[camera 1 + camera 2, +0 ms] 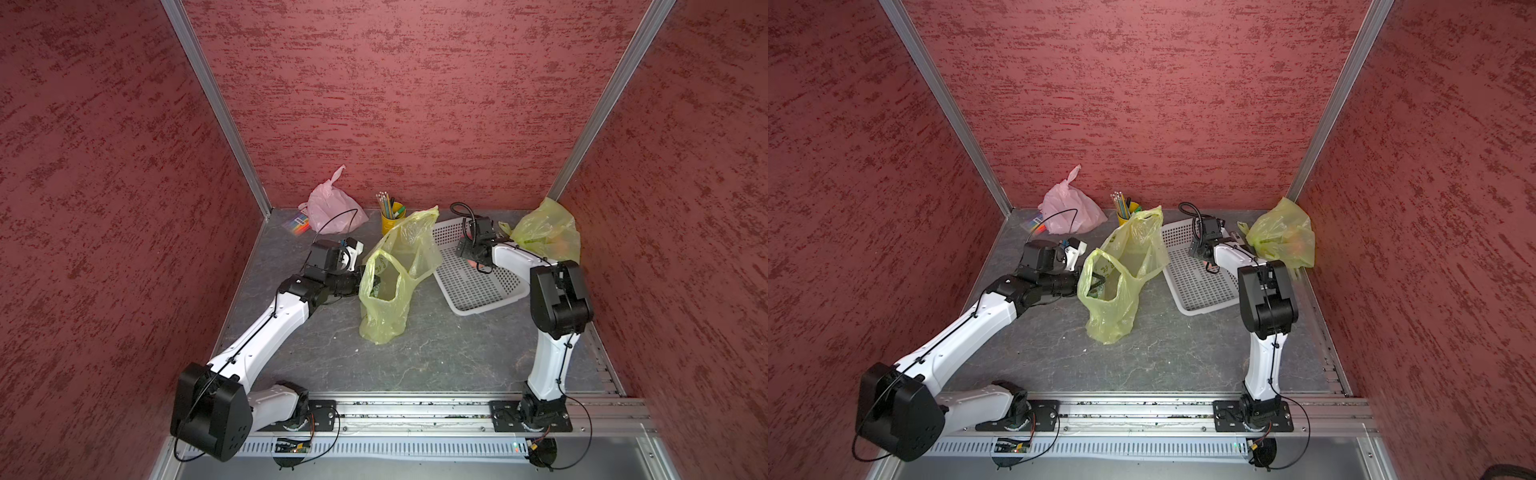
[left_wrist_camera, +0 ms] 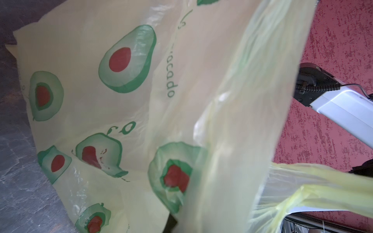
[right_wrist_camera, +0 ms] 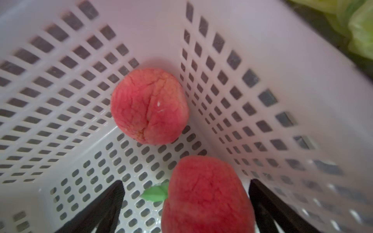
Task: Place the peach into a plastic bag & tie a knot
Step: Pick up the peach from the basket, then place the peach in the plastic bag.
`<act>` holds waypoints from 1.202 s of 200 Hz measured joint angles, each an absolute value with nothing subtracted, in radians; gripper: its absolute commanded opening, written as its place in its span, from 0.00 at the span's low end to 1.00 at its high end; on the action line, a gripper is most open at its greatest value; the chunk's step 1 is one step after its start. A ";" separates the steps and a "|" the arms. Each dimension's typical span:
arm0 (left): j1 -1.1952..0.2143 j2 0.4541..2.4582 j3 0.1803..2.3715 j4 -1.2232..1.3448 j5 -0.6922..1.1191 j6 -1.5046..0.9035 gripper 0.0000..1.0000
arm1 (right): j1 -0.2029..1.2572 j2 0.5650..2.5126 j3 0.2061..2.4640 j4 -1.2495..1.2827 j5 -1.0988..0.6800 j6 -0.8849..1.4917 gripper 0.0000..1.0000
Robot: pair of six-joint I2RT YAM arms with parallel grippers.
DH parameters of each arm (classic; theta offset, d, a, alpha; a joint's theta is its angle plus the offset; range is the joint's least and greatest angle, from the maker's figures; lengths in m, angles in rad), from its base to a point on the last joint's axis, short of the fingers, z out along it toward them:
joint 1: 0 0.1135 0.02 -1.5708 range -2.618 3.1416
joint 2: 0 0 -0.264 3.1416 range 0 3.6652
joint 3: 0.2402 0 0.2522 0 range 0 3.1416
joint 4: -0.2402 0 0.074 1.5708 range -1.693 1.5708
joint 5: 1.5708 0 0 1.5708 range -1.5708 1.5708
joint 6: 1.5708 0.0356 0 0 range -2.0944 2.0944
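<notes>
The left gripper (image 1: pixel 1096 283) reaches into the mouth of the yellow avocado-print plastic bag (image 1: pixel 386 307), its jaws closed on the bag's film. The bag stands upright in the middle of the grey worktop (image 1: pixel 415 357), its mouth gaping and one handle loop raised. In the left wrist view the printed film fills most of the frame, and a stretched handle strip (image 2: pixel 323 193) crosses one corner.

The right gripper (image 3: pixel 185 182) is down inside the white perforated basket (image 1: pixel 478 286), which lies just beside the bag. Its jaws are spread wide on either side of the nearer peach (image 3: pixel 205 193), which has a green leaf (image 3: pixel 156 193). One jaw is clear of the fruit. The other is just beside it, and I cannot tell whether it touches. A second peach (image 3: pixel 149 106) sits deeper in the basket's corner, close to both walls. Both peaches rest on the basket floor.

Along the back wall are a pink plastic bag (image 1: pixel 332 208) and a yellow cup of pencils (image 1: pixel 390 220). A filled yellow-green bag (image 1: pixel 544 232) sits in the back right corner.
</notes>
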State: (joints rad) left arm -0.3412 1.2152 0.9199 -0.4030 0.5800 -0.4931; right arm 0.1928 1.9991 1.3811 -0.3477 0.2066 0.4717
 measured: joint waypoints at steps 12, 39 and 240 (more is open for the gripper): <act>-0.341 1.209 0.920 -0.398 0.583 -0.495 0.00 | 0.193 2.000 1.377 -0.347 0.206 0.472 0.86; -0.340 1.207 0.920 -0.391 0.587 -0.501 0.00 | 0.192 2.000 1.366 -0.330 0.199 0.470 0.64; -0.361 1.230 0.903 -0.332 0.598 -0.547 0.00 | 0.577 1.520 1.366 -0.154 -0.262 0.633 0.72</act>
State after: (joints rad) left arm -0.3614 1.2301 0.9028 -0.3317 0.5976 -0.5468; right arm 0.5770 1.5204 1.3663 -0.1535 -0.2623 0.6331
